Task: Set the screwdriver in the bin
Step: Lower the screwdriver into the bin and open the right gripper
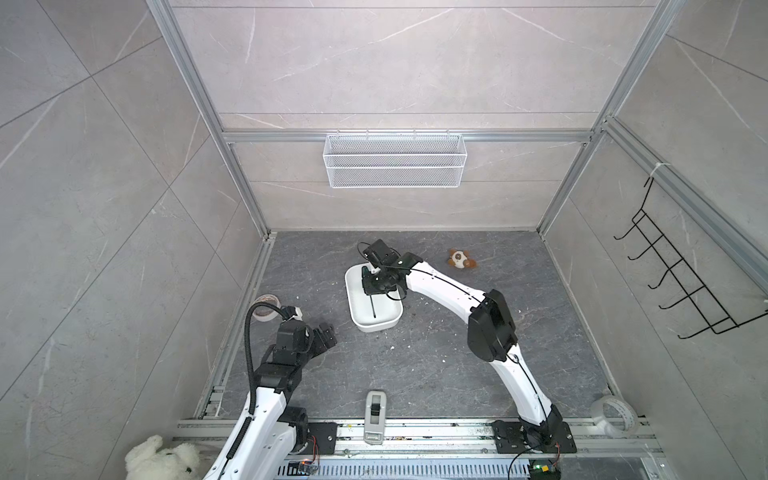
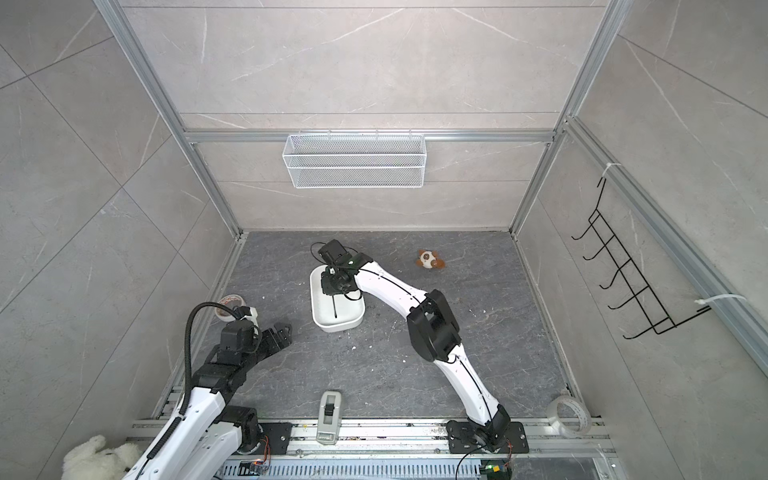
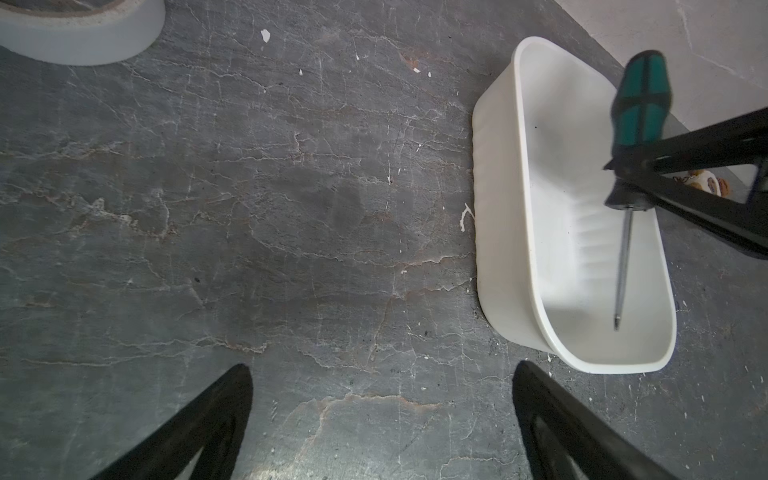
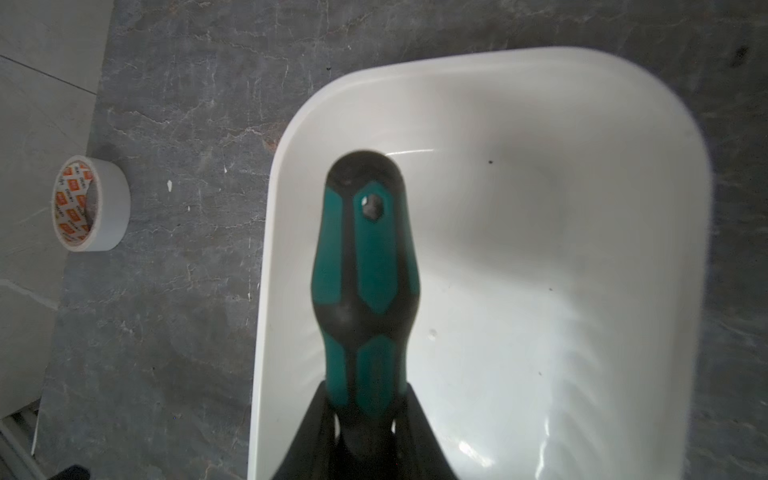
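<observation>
The worktop (image 1: 415,365) is a dark grey veined slab, dotted with white flecks (image 3: 265,35). The bin (image 1: 376,326) stands on it, left of centre. A white tape roll (image 4: 110,216) lies by the left edge. A brown-and-white toy (image 1: 460,259) sits at the back right. A grey dispenser (image 1: 375,415) overlaps the front rail, and a clear roll (image 1: 614,415) sits at the front right corner.

robot lab test cell: aluminium extrusion frame (image 1: 399,136) boxing in marble-look panels (image 1: 395,62), white robot arm (image 1: 446,286) on each side bolted to a slotted rail (image 1: 415,432), exposed circuit board (image 1: 540,468), wire basket (image 1: 394,161), hook rack (image 1: 681,282).
</observation>
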Tool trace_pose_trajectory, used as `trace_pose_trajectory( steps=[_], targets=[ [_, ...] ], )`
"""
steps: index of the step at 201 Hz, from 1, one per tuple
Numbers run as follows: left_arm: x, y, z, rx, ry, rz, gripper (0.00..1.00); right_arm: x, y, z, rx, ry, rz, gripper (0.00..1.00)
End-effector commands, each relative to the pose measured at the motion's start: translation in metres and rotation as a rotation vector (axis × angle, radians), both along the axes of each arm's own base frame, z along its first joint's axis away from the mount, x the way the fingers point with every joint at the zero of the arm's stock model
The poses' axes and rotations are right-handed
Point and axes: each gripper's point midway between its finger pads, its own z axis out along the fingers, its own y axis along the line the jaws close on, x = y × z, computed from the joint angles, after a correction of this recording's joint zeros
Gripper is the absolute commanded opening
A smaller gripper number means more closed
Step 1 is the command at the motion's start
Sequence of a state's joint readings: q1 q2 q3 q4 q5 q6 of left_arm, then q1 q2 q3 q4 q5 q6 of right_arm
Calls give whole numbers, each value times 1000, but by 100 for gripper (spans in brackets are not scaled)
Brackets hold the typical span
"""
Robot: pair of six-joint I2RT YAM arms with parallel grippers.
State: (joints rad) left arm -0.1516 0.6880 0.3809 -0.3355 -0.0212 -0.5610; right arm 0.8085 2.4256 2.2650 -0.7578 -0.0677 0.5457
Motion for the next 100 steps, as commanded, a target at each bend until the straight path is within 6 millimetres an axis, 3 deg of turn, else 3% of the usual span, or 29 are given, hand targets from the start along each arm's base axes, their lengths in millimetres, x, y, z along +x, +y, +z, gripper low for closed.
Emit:
trace_pose_trajectory(
  steps=[1,8,11,21,29,100],
  targets=[
    [6,-1,7,-4,-30,-1,100,-9,4,-20,-76,55,23,16],
    [6,-1,7,-3,-31,-3,100,-9,7,-17,-78,53,29,16],
    [6,-1,7,-4,-30,-4,100,-10,7,-28,-95,66,30,17],
    [6,-1,6,-3,-29,-4,100,-10,8,-35,-113,80,32,17],
    [6,-1,6,-4,-28,-4,100,-8,11,-29,-106,68,30,18],
    [6,-1,7,-4,-30,-5,100,-11,11,-36,-119,83,32,25]
  ],
)
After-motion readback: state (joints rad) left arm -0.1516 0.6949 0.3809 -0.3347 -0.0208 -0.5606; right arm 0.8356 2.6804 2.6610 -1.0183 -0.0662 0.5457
